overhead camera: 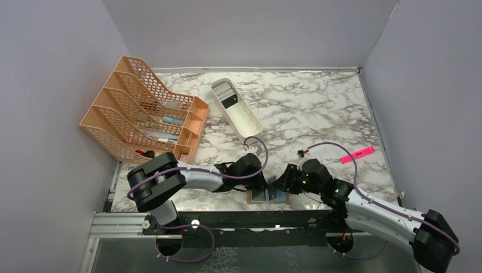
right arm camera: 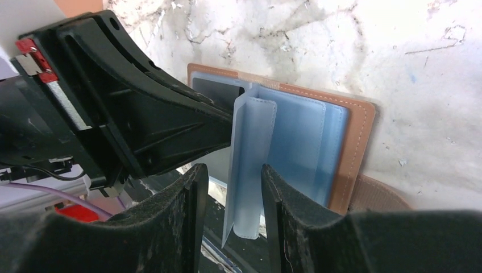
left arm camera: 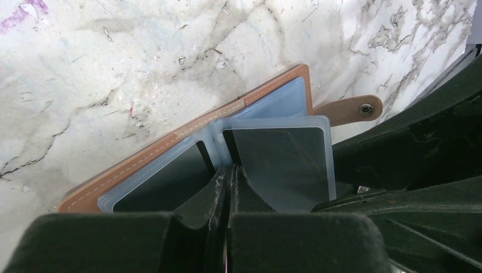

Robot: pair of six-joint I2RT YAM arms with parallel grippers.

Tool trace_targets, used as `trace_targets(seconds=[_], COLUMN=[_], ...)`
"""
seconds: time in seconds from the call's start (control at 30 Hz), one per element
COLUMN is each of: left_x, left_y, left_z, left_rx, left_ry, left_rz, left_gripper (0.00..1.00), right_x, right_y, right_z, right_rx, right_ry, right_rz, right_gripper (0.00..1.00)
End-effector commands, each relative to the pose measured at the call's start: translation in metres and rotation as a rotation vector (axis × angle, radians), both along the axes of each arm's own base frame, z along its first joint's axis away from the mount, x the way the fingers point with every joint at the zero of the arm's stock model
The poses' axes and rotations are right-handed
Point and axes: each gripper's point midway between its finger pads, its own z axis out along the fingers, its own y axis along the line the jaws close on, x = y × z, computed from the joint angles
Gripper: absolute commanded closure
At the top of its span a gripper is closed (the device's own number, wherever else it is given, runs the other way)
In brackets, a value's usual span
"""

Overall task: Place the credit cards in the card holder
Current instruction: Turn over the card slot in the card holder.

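Shows a small tan-brown leather-look folding card holder (left arm camera: 241, 105) lying open and flat on a white marble-patterned table (overhead camera: 318, 108), right at the near edge between the two arms, with its snap-button strap (left arm camera: 349, 109) sticking out to one side. Inside, clear bluish plastic sleeves (right arm camera: 307, 142), with two dark grey rectangular credit cards (left arm camera: 281, 162) tucked in, one on each side of the fold. Left gripper (left arm camera: 229, 170) pressed together with nothing visibly pinched, tip down on the fold between the sleeves. Right gripper (right arm camera: 233, 169) spread apart, straddling one sleeve leaf (right arm camera: 253, 136) standing upright from the spine; leaf close against one finger (right arm camera: 281, 210), clear of the other. Both grippers almost tip to tip over the holder's middle. Farther back on the table, well apart from the holder, a white oblong plastic tray (overhead camera: 247, 118) holding more cards (overhead camera: 227, 94), grey and dark, at its far end. To the left, an orange mesh file rack (overhead camera: 128, 108); to the right, a pink highlighter pen (overhead camera: 358, 153) lying alone.
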Motion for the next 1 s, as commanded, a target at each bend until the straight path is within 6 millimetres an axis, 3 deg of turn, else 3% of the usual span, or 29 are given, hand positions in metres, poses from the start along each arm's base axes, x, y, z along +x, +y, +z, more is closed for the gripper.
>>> trace_targets(seconds=[0.0, 0.53, 0.97], left_x=[-0.004, -0.007, -0.007], left_y=[0.016, 0.015, 0.018], left_z=[-0.024, -0.019, -0.02], left_rx=[0.105, 0.077, 0.077], left_ry=[0.011, 0.016, 0.022], left_rz=[0.01, 0.005, 0.022], left_gripper=[1.0, 0.99, 0.98], right_x=[-0.002, -0.008, -0.011], right_y=[0.007, 0.022, 0.021], right_z=[0.009, 0.022, 0.01], right_rx=[0.021, 0.191, 0.222], right_ry=[-0.006, -0.054, -0.019], right_rz=[0.042, 0.087, 0.064], right_gripper=[0.56, 0.56, 0.75])
